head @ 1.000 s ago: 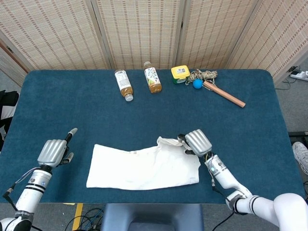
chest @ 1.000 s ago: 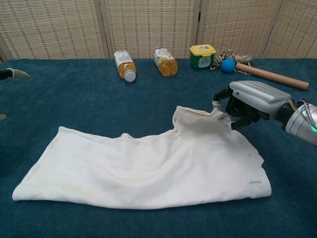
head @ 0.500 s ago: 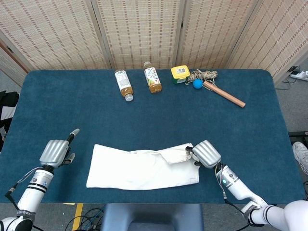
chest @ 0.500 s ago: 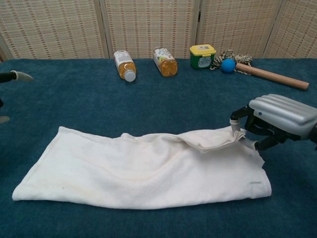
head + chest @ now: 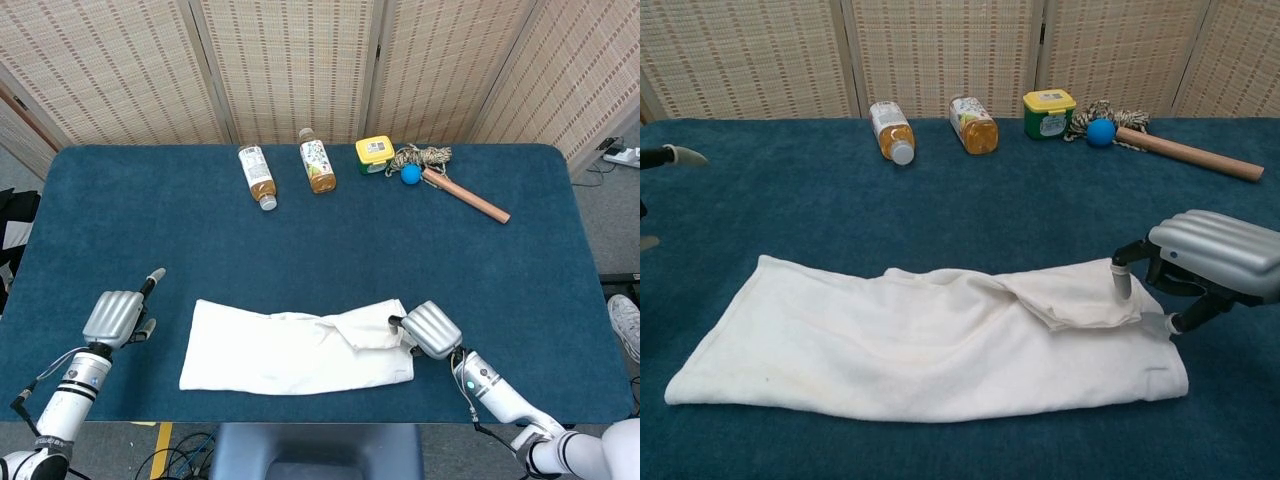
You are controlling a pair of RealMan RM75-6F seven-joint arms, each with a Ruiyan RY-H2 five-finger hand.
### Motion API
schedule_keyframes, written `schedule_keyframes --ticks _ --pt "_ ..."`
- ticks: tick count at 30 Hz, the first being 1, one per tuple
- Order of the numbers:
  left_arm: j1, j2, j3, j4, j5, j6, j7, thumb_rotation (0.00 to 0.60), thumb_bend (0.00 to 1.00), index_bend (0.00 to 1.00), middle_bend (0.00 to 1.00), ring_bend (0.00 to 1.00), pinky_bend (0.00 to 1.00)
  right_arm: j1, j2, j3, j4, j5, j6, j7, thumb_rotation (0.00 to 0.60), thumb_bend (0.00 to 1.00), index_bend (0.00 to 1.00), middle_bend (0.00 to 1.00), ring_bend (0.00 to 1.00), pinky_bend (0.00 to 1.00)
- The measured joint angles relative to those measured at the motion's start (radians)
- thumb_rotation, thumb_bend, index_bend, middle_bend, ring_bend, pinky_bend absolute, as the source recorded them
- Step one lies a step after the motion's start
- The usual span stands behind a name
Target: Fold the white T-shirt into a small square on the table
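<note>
Over the last second our right hand [image 5: 1200, 268] has carried the far right corner of the white T-shirt [image 5: 910, 345] toward the near edge and laid it down, so the flap that stood raised now lies flat over the right end of the cloth. The shirt sits near the front of the table [image 5: 560, 250] as a long, narrow band, so we judge one lengthwise fold made and the crosswise folds into a square still ahead. The right hand rests at the shirt's right edge with its fingertips [image 5: 1123, 280] on or just above the flap's corner; we cannot tell whether they still pinch the fabric. Our left hand [image 5: 115, 316] hovers apart from the shirt's left end, empty, one finger pointing out and the others loosely bent. Along the far side lie two bottles [image 5: 257, 176] and [image 5: 317, 165], a yellow-lidded container [image 5: 373, 152], a bundle of rope [image 5: 425, 156] with a blue ball [image 5: 410, 174], and a wooden stick [image 5: 470, 198], all well apart from the shirt, so nothing blocks the next fold.
</note>
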Motion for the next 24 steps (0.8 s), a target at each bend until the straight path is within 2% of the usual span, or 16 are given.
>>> schedule_keyframes --ticks 2,4,10,14,19,24 --pt "0.0 0.0 0.002 0.002 0.003 -0.001 0.0 0.6 0.41 0.01 0.94 0.85 0.96 0.0 0.023 -0.001 -0.034 0.007 -0.018 -0.025 0.6 0.2 0.03 0.93 0.94 1.0" --pt "-0.001 0.0 0.003 0.005 0.009 0.0 0.0 0.6 0.41 0.01 0.94 0.85 0.96 -0.001 0.049 -0.001 -0.074 0.014 -0.031 -0.049 0.6 0.2 0.01 0.93 0.94 1.0" --pt "0.001 0.004 0.011 0.017 0.043 0.006 -0.003 0.6 0.41 0.02 0.94 0.85 0.96 -0.006 0.128 0.011 -0.197 0.02 -0.022 -0.084 0.6 0.2 0.0 0.93 0.94 1.0" --pt "0.002 0.006 0.022 0.035 0.101 0.016 -0.016 0.6 0.41 0.09 0.94 0.85 0.96 -0.015 0.194 0.046 -0.279 0.027 0.03 -0.095 0.6 0.2 0.0 0.93 0.94 1.0" --pt "0.001 -0.005 0.05 0.114 0.25 0.045 -0.054 0.6 0.39 0.18 0.94 0.85 0.96 -0.032 0.284 0.106 -0.384 0.055 0.093 -0.135 0.6 0.21 0.0 0.93 0.94 1.0" --pt "-0.011 -0.038 0.088 0.276 0.443 0.097 -0.115 0.6 0.28 0.24 0.94 0.85 0.96 -0.056 0.36 0.143 -0.461 0.075 0.14 -0.168 0.6 0.21 0.0 0.93 0.94 1.0"
